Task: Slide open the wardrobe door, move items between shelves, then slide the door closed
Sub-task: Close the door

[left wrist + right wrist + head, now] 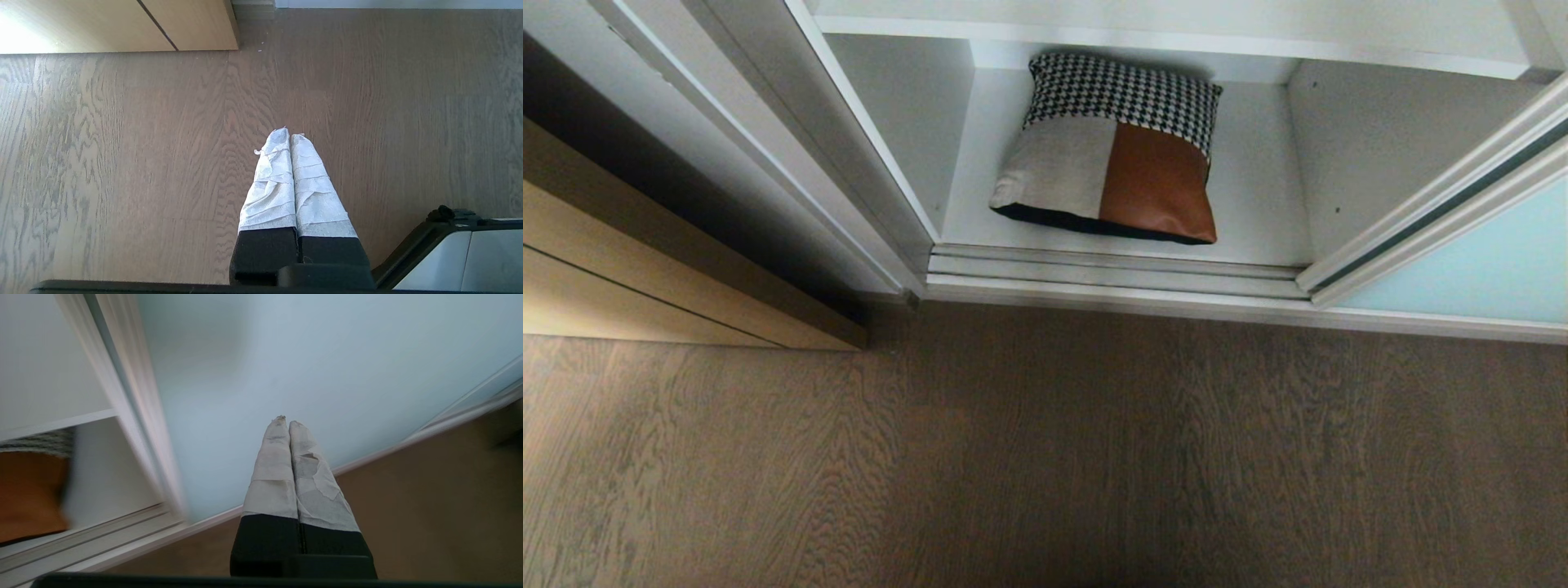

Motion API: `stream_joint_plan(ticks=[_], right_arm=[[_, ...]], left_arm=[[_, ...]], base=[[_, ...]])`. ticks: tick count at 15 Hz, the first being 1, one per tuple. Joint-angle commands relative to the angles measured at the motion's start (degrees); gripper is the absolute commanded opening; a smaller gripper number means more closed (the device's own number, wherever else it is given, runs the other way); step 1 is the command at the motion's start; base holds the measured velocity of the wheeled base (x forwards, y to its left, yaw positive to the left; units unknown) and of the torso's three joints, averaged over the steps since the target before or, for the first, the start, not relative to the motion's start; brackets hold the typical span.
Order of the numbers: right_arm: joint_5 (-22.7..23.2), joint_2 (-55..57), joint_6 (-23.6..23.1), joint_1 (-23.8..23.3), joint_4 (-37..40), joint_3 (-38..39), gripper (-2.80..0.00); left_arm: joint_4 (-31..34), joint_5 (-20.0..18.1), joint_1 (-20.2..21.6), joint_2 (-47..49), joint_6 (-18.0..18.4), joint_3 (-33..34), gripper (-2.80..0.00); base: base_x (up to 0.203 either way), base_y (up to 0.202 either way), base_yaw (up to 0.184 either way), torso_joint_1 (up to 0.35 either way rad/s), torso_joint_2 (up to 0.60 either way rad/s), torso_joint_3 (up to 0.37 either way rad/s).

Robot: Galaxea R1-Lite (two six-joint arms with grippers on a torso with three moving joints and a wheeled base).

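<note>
The patchwork cushion (1112, 155) lies on the wardrobe's bottom white shelf (1258, 204), with a second shelf board (1176, 41) above it. The frosted pale blue-green sliding wardrobe door (1486, 261) stands slid to the right, leaving the compartment open. Neither arm shows in the head view. My right gripper (285, 421) is shut and empty, pointing at the lower part of the door glass (327, 355), apart from it; the cushion's brown patch (28, 490) shows blurred at that view's edge. My left gripper (290, 132) is shut and empty over the floor, parked.
Grey-brown wood-grain floor (1045, 457) fills the foreground. A tan wooden door (621, 269) stands at the left beside the wardrobe's white side frame (792, 147). Silver floor tracks (1111, 273) run along the front of the opening. Part of my base (457, 253) shows in the left wrist view.
</note>
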Motion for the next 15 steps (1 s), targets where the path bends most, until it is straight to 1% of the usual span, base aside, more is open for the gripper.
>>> stream_joint_plan(ticks=[1,2,3,4,5,7,13,14,15], right_arm=[[1.93,4.73,5.6,1.68,4.3,-6.29,-2.8],[3.55,6.5,10.82,2.91,7.15,-9.75,-2.8],[5.7,7.81,14.03,4.02,9.51,-12.34,-2.8],[8.08,8.79,16.09,5.71,11.37,-14.43,-2.8],[9.32,9.6,17.83,6.72,12.52,-15.87,-2.8],[9.59,11.06,18.67,6.75,12.46,-16.87,-2.8],[9.61,15.62,18.54,6.01,13.0,-19.71,-2.8],[9.91,16.16,18.51,6.08,13.33,-20.67,-2.8],[11.6,16.52,18.56,6.18,13.7,-21.31,-2.8]], left_arm=[[-0.08,-0.01,-0.07,0.11,0.02,0.09,-2.8],[0.0,-0.01,0.02,0.11,0.02,0.09,-2.8],[-0.03,-0.01,0.02,0.11,0.02,0.09,-2.8],[0.0,-0.01,-0.04,0.11,0.02,0.09,-2.8],[0.0,-0.01,0.02,0.11,0.02,0.09,-2.8],[0.0,-0.01,-0.03,0.11,0.02,0.09,-2.8],[0.0,-0.01,0.02,0.11,0.02,0.09,-2.8],[0.0,-0.01,0.02,0.11,0.02,0.09,-2.8],[0.0,-0.01,-0.06,0.11,0.02,0.09,-2.8]], base=[[0.0,0.0,0.0,0.0,0.0,0.0],[0.0,0.0,0.0,0.0,0.0,0.0],[0.0,0.0,0.0,0.0,0.0,0.0],[0.0,0.0,0.0,0.0,0.0,0.0],[0.0,0.0,0.0,0.0,0.0,0.0],[0.0,0.0,0.0,0.0,0.0,0.0],[0.0,0.0,0.0,0.0,0.0,0.0],[0.0,0.0,0.0,0.0,0.0,0.0],[0.0,0.0,0.0,0.0,0.0,0.0]])
